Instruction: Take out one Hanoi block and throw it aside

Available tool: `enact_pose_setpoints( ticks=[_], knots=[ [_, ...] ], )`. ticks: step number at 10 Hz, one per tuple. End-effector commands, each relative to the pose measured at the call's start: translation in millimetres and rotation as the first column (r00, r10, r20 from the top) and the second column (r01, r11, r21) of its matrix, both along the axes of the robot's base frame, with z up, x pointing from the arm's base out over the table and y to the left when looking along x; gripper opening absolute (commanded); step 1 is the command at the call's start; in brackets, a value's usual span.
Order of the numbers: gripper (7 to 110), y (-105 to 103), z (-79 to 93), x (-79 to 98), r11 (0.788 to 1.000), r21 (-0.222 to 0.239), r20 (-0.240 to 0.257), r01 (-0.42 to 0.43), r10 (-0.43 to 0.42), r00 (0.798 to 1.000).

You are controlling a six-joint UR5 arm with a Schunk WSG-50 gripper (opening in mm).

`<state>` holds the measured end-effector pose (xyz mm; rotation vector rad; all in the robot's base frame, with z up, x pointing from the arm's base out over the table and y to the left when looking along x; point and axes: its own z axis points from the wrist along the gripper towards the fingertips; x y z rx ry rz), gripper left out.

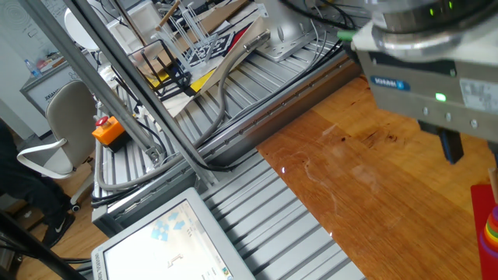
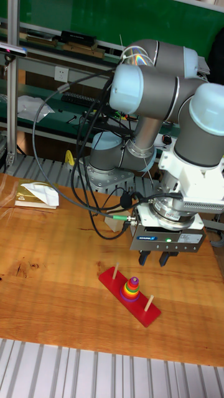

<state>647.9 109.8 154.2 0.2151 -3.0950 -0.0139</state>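
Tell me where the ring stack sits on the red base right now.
In the tall fixed view the ring stack sits on the middle peg of the red base, between two bare pegs, just below and left of the gripper.

The Hanoi block (image 2: 133, 281) is a tiny purple ring (too small here to show its hole). It sits on top of the stack of colored rings (image 2: 130, 290), on the middle peg, in the lower middle of the tall picture.
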Motion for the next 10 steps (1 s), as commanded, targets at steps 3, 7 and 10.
enact_pose_setpoints(
  ticks=[3,7,10],
  knots=[
    [44,-4.0,-26.5,-2.4,1.0,0.009,0.012,-0.021,0.021,1.0],
    [44,-7.2,-46.7,-11.3,1.0,-0.002,0.041,-0.011,0.011,0.999],
    [44,-7.6,-55.9,-20.6,1.0,0.004,0.056,-0.011,0.011,0.998]
  ],
)
